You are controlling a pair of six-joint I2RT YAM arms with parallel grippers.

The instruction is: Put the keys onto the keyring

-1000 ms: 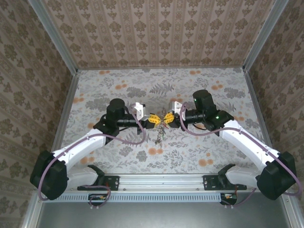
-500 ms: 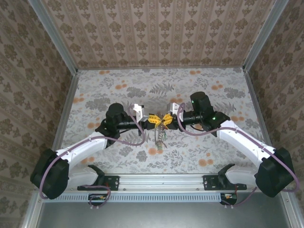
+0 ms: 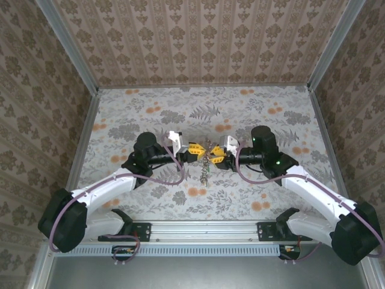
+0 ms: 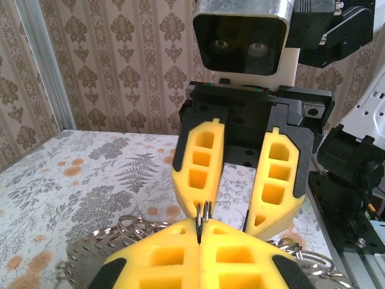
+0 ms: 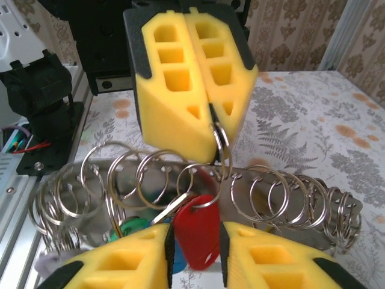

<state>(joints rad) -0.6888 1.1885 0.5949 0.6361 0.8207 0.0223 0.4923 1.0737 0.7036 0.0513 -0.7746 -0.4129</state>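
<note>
The left pincer (image 4: pixel 199 229) is clamped on a thin steel split ring (image 4: pixel 201 212) of the keyring cluster (image 3: pixel 205 167) held above mid surface (image 3: pixel 150 114), the right pincer (image 5: pixel 197 232) stands apart astride the red plastic-headed key (image 5: pixel 195 247): advise closing squarely on that head before threading, avoiding twist.

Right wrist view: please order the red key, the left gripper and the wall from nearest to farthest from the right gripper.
From the right gripper:
1. Red key, bottom centre, between its jaws.
2. Left gripper, above centre, pinching a ring.
3. Wall, top right, behind everything.
</note>
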